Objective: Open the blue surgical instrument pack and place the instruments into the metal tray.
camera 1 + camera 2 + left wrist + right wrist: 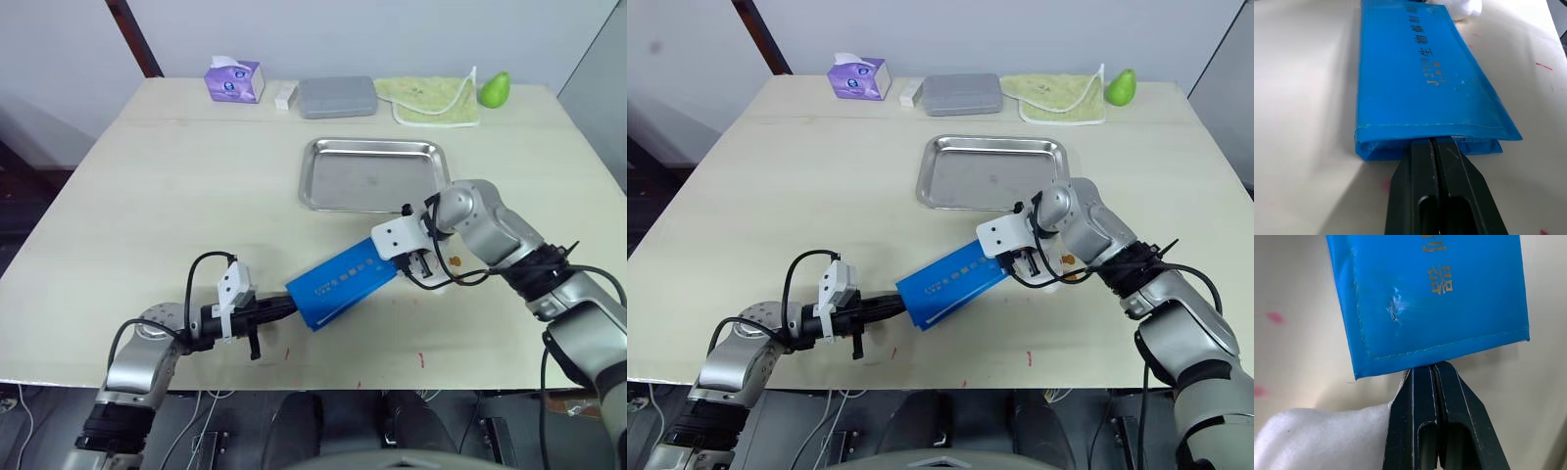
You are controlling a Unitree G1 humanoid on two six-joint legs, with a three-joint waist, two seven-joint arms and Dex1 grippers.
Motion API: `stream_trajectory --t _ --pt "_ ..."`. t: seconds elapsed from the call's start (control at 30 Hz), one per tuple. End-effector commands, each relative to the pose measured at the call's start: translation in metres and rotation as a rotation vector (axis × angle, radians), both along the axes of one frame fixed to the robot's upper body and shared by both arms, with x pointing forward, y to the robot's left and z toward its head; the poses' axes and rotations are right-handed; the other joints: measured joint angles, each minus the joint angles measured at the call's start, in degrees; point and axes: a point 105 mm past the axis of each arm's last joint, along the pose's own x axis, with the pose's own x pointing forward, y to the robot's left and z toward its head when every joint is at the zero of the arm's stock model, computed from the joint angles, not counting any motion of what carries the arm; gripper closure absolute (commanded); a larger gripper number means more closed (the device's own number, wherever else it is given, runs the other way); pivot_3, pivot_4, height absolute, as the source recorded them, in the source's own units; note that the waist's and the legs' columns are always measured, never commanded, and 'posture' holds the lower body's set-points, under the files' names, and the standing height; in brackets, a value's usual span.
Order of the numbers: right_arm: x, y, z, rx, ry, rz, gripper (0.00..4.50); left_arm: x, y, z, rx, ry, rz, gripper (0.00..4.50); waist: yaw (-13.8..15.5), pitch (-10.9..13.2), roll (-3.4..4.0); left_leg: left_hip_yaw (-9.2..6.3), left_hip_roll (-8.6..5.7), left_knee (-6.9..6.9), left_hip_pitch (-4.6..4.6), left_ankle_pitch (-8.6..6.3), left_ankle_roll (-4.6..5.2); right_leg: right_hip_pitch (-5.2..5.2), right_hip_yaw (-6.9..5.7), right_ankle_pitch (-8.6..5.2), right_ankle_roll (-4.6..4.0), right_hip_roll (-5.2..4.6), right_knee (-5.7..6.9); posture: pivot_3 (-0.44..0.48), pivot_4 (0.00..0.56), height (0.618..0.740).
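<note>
- The blue surgical instrument pack (pixel 343 283) is seen lying slantwise on the pale counter (pixel 176 196), closed and flat, between the two hands and just in front of the metal tray (pixel 372 174).
- The left hand (pixel 284 309) is pressed up to the pack's near short end; in the left wrist view its two black fingers (pixel 1422 166) are drawn tight together, and their tips are tucked just under the folded blue edge.
- Whether a layer of the pack is actually pinched there cannot be told.
- The right hand (pixel 402 266) is met at the pack's far short end, the end closer to the tray.
- In the right wrist view its fingers (pixel 1422 382) are also closed against each other, with the tips touching the pack's stitched edge; a real grip cannot be confirmed.
- A white cloth-like lump (pixel 1317 440) is seen on the counter beside the right fingers.
- The tray is shown empty and shiny, a little apart from the pack.
- Along the far edge of the counter, well apart from the pack, a purple tissue box (pixel 234 79), a small white block (pixel 285 95), a grey rectangular case (pixel 337 97), a pale green cloth (pixel 433 101) and a green pear (pixel 495 90) are lined up.
- Small red marks (pixel 422 359) are dotted on the counter near the front edge.
</note>
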Motion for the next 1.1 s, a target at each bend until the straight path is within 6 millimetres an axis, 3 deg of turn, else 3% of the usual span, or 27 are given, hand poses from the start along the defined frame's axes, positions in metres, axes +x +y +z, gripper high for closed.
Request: stream_trajectory --t 0.03,0.53,0.8,1.1 --pt "-0.014 0.009 0.009 0.055 0.008 0.046 4.5 0.007 -0.006 0.008 -0.001 -0.043 -0.031 4.49 0.1 0.0 0.0 0.0 0.0 0.01 0.0 0.0 0.0 0.0 0.0 0.0 0.0 0.0 0.01 0.0 0.15 0.736" --pt "-0.063 -0.017 0.007 0.114 0.071 -0.073 4.5 0.029 -0.029 0.016 0.066 -0.064 -0.227 4.49 0.8 0.0 0.0 -0.03 -0.04 0.07 -0.02 0.0 0.0 0.0 -0.02 -0.01 0.0 0.02 0.03 0.0 0.15 0.736" --pt "-0.083 -0.033 0.002 0.124 0.106 -0.151 4.5 0.025 -0.046 0.013 0.077 -0.057 -0.329 4.49 1.3 0.0 0.0 -0.06 -0.04 0.13 -0.03 0.0 0.0 0.01 -0.02 -0.01 0.0 0.03 0.05 0.0 0.15 0.736" --pt "-0.09 -0.025 0.003 0.162 0.136 -0.169 4.5 0.01 -0.042 0.01 0.076 -0.032 -0.324 4.49 1.2 0.0 0.0 -0.1 -0.03 0.12 -0.02 0.0 0.01 0.01 -0.02 -0.03 -0.02 0.05 0.06 0.0 0.15 0.736"
